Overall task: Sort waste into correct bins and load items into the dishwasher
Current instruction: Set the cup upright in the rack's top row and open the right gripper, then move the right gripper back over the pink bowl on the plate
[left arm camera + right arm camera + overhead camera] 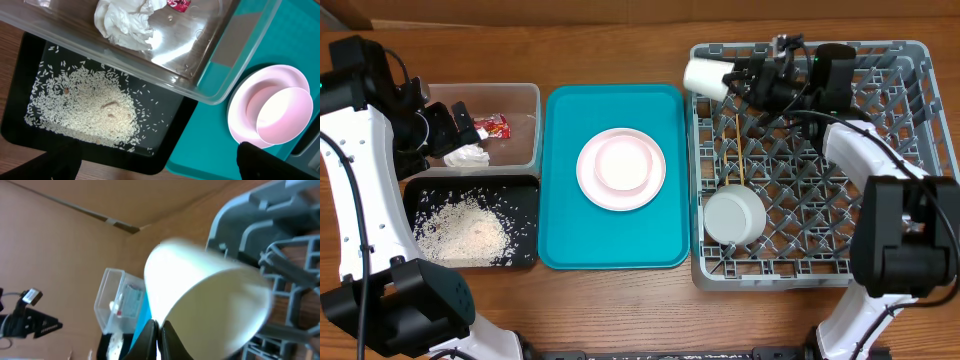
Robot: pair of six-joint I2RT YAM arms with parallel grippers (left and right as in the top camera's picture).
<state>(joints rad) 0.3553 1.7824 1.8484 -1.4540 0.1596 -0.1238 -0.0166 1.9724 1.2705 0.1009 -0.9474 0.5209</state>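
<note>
White cup (205, 300), blurred, seemingly clamped by right fingers (148, 341) at rack (905, 55) corner, left fingers (270, 161) apart over tub (532, 96)

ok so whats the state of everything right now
cup, gripped by right gripper, on its side over rack corner
left gripper, open, empty, over tub
napkin, crumpled in tub
wrapper, in tub
rice, in black tray
bowl, on plate on teal tray
second bowl, in rack
chopsticks, in rack
</note>
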